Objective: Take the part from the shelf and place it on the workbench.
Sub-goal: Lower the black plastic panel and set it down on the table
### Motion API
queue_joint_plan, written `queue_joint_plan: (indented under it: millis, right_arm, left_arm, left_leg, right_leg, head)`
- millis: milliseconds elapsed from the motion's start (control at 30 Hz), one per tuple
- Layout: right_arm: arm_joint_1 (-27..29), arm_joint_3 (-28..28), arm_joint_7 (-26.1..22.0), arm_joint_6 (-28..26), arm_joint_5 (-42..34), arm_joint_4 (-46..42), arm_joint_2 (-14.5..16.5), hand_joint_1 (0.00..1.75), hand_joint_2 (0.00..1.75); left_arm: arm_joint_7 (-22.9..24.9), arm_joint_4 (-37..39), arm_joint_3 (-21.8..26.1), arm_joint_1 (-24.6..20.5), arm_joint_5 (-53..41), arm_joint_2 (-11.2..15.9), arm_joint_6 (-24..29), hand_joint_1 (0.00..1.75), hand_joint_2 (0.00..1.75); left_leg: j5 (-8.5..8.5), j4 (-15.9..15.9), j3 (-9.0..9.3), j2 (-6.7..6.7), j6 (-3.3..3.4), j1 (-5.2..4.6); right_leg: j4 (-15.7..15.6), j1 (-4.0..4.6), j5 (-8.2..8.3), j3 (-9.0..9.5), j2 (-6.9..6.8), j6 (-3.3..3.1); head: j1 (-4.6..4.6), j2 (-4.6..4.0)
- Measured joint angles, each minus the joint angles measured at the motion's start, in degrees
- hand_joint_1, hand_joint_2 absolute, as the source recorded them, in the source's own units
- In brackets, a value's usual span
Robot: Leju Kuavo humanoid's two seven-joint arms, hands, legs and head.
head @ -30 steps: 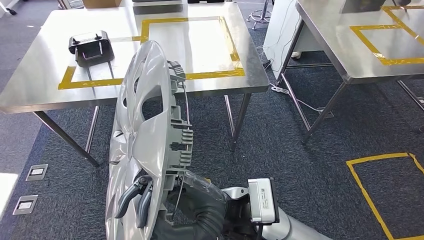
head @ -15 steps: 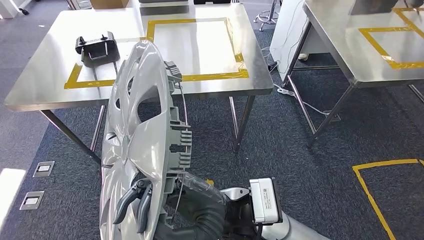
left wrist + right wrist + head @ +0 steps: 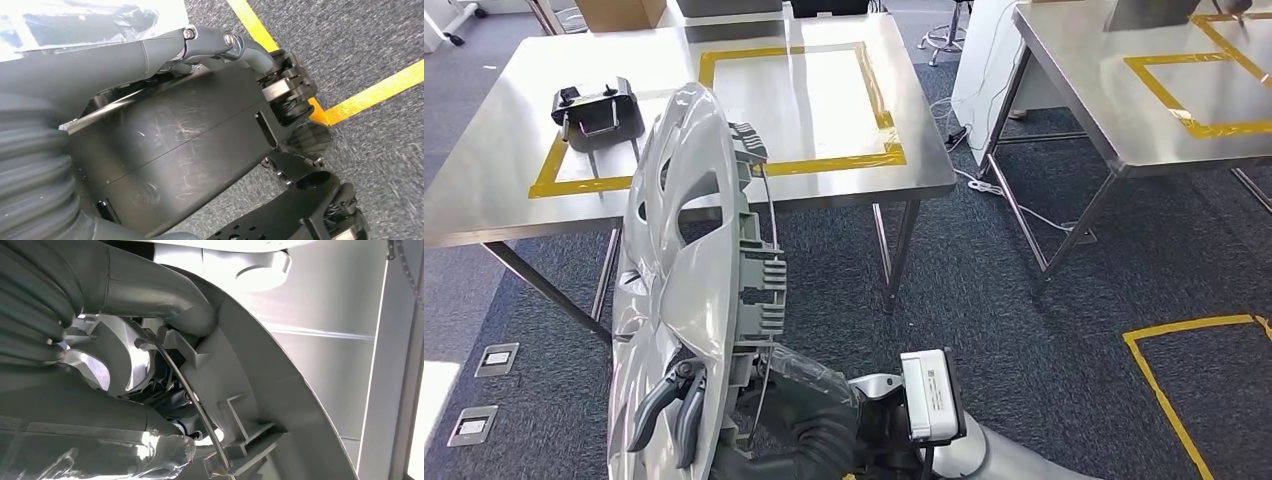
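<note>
Shifted leftward in view since the earlier frame, the silver hubcap (image 3: 689, 290) stands on edge before the steel workbench (image 3: 484, 190), gripped at its lower rim by the right hand (image 3: 724, 410), dark fingers (image 3: 669, 400) hooked over its face. Left hand is open and empty.

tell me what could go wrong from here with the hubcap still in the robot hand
1. The right robot hand grips the silver hubcap only at its lower rim, with the disc standing on edge above it, so it may tip or twist in the grip.
2. The hubcap hides part of the workbench near edge, so it could knock the edge on approach.
3. A black part already sits on the bench; setting down too far left could hit it.
</note>
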Motion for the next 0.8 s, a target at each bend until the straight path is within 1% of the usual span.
queue_joint_plan:
  millis: [67,100,133,167,200,233,267,300,333,367,400,433,467,500,567,600,633,667,700,767,800]
  right_arm:
    - [-0.06,0.03,-0.03,-0.04,-0.07,0.02,0.02,1.75,1.75]
    - [-0.07,0.04,-0.04,-0.06,-0.11,0.02,0.03,1.75,1.75]
    - [-0.12,0.05,-0.05,-0.05,-0.15,0.03,0.04,1.75,1.75]
    - [-0.17,0.05,-0.08,-0.05,-0.21,0.03,0.05,1.75,1.75]
    - [-0.19,0.05,-0.11,-0.04,-0.28,0.03,0.05,1.75,1.75]
    - [-0.19,0.07,-0.13,-0.04,-0.36,0.06,0.05,1.75,1.75]
    - [-0.15,0.09,-0.14,-0.05,-0.44,0.12,0.04,1.75,1.75]
    - [-0.1,0.11,-0.14,-0.05,-0.49,0.2,0.03,1.75,1.75]
    - [-0.08,0.14,-0.14,-0.05,-0.52,0.28,0.03,1.75,1.75]
    - [-0.08,0.16,-0.14,-0.05,-0.52,0.33,0.03,1.75,1.75]
    - [-0.1,0.17,-0.14,-0.05,-0.52,0.36,0.03,1.75,1.75]
    - [-0.13,0.17,-0.15,-0.05,-0.52,0.37,0.04,1.75,1.75]
    - [-0.2,0.17,-0.16,-0.05,-0.52,0.38,0.05,1.75,1.75]
    - [-0.26,0.19,-0.17,-0.05,-0.52,0.39,0.07,1.75,1.75]
    - [-0.35,0.18,-0.18,-0.07,-0.52,0.4,0.1,1.75,1.75]
    - [-0.36,0.15,-0.17,-0.09,-0.52,0.42,0.13,1.75,1.75]
    - [-0.39,0.13,-0.18,-0.12,-0.52,0.43,0.18,1.75,1.75]
    - [-0.46,0.11,-0.19,-0.13,-0.53,0.45,0.25,1.75,1.75]
    - [-0.52,0.13,-0.2,-0.13,-0.54,0.46,0.32,1.75,1.75]
    - [-0.58,0.19,-0.22,-0.11,-0.55,0.5,0.39,1.75,1.75]
    - [-0.53,0.22,-0.22,-0.11,-0.56,0.56,0.39,1.75,1.75]
  left_arm:
    - [-0.03,-0.01,0.01,0.01,-0.03,-0.08,0.0,0.0,1.75]
    - [-0.05,0.0,0.02,0.01,-0.05,-0.11,-0.01,0.0,1.75]
    - [-0.05,0.0,0.02,0.02,-0.09,-0.15,-0.01,0.0,1.75]
    - [-0.05,0.0,0.02,0.01,-0.11,-0.18,-0.01,0.0,1.75]
    - [-0.03,0.0,0.02,0.02,-0.14,-0.18,-0.01,0.0,1.75]
    - [-0.02,-0.01,0.02,0.03,-0.16,-0.18,-0.01,0.0,1.75]
    - [-0.01,-0.01,0.02,0.06,-0.19,-0.18,-0.01,0.0,1.75]
    - [-0.01,-0.01,0.02,0.09,-0.22,-0.18,-0.01,0.0,1.75]
    - [-0.01,-0.01,0.02,0.12,-0.25,-0.2,-0.01,0.0,1.75]
    - [0.0,-0.01,0.02,0.14,-0.27,-0.24,-0.02,0.0,1.75]
    - [0.03,-0.01,0.02,0.15,-0.28,-0.31,-0.03,0.0,1.75]
    - [0.06,0.0,0.02,0.15,-0.28,-0.43,-0.04,0.0,1.75]
    - [0.1,0.01,0.02,0.15,-0.31,-0.53,-0.02,0.0,1.75]
    - [0.14,0.01,0.02,0.11,-0.32,-0.61,0.01,0.0,1.75]
    - [0.16,0.02,0.03,-0.01,-0.35,-0.66,0.05,0.0,1.75]
    - [0.16,0.02,0.03,-0.07,-0.34,-0.65,0.05,0.0,1.75]
    - [0.14,0.02,0.03,-0.11,-0.34,-0.64,0.03,0.0,1.75]
    - [0.11,0.02,0.03,-0.17,-0.35,-0.64,0.02,0.0,1.75]
    - [0.05,0.02,0.03,-0.27,-0.37,-0.64,0.01,0.0,1.75]
    - [-0.09,0.02,0.05,-0.71,-0.41,-0.66,0.03,0.0,1.75]
    - [-0.15,0.02,0.07,-0.93,-0.42,-0.66,0.04,0.0,1.75]
  left_leg:
    - [-0.85,-0.89,0.29,-0.14,0.78,-0.03]
    - [-0.95,-1.02,0.28,-0.21,1.1,0.07]
    - [-1.01,-1.13,0.38,-0.25,1.41,0.19]
    - [-1.1,-1.24,0.53,-0.24,1.7,0.31]
    - [-1.22,-1.26,0.67,-0.22,1.93,0.33]
    - [-1.36,-1.26,0.76,-0.2,2.15,0.28]
    - [-1.5,-1.25,0.88,-0.2,2.32,0.21]
    - [-1.67,-1.25,1.07,-0.25,2.45,0.12]
    - [-1.89,-1.25,1.36,-0.34,2.53,0.02]
    - [-2.15,-1.25,1.76,-0.45,2.54,-0.09]
    - [-2.45,-1.25,2.18,-0.55,2.49,-0.16]
    - [-2.72,-1.28,2.48,-0.61,2.36,-0.25]
    - [-2.96,-1.26,2.63,-0.66,2.15,-0.28]
    - [-3.1,-1.27,2.61,-0.66,1.87,-0.27]
    - [-3.23,-1.44,2.57,-0.62,1.24,-0.24]
    - [-3.41,-1.49,2.61,-0.55,0.96,-0.24]
    - [-3.89,-1.01,2.53,-0.47,0.67,-0.27]
    - [-4.82,0.51,1.96,-0.41,0.37,-0.27]
    - [-6.16,3.2,0.81,-0.33,0.09,-0.19]
    - [-8.98,10.5,-2.49,-0.25,-0.45,-0.01]
    - [-9.45,13.06,-3.66,-0.23,-0.66,0.07]
  right_leg:
    - [0.13,0.1,-0.09,-0.41,-0.2,0.49]
    - [0.39,0.09,-0.34,-0.56,-0.23,0.75]
    - [1.35,0.07,-0.9,-1.02,-0.22,1.03]
    - [3.41,0.05,-1.91,-2.06,-0.15,1.29]
    - [6.6,0.02,-3.22,-3.8,-0.09,1.48]
    - [10.61,0.0,-4.64,-6.11,-0.09,1.57]
    - [14.33,-0.01,-5.56,-8.43,-0.08,1.58]
    - [16.58,0.0,-5.47,-10.14,-0.08,1.5]
    - [16.71,0.04,-4.21,-10.85,-0.07,1.3]
    - [14.49,0.11,-1.88,-10.42,-0.05,0.98]
    - [10.58,0.26,0.94,-9.15,0.01,0.54]
    - [6.98,0.47,2.9,-7.74,0.1,0.05]
    - [3.9,0.7,4.08,-6.53,0.2,-0.37]
    - [2.08,0.91,4.31,-5.8,0.29,-0.69]
    - [0.86,1.06,3.69,-5.29,0.42,-0.96]
    - [0.47,0.88,3.58,-5.01,0.42,-1.07]
    - [0.06,0.65,3.56,-4.61,0.39,-1.22]
    - [-0.35,0.4,3.52,-4.14,0.3,-1.39]
    - [-0.61,0.21,3.43,-3.69,0.2,-1.53]
    - [-0.66,0.14,3.05,-3.1,0.05,-1.69]
    - [-0.63,0.13,2.8,-2.8,0.02,-1.67]
  head:
    - [0.08,0.0]
    - [0.19,0.0]
    - [0.37,0.0]
    - [0.58,0.0]
    - [0.81,0.0]
    - [1.03,0.0]
    - [1.19,0.0]
    - [1.31,0.0]
    - [1.4,0.0]
    - [1.52,0.0]
    - [1.62,0.0]
    - [1.58,0.0]
    - [1.57,0.0]
    - [1.6,0.0]
    - [1.71,0.0]
    - [1.78,0.0]
    - [1.65,0.0]
    - [1.44,0.0]
    - [1.15,0.0]
    - [0.65,0.0]
    - [0.48,0.0]
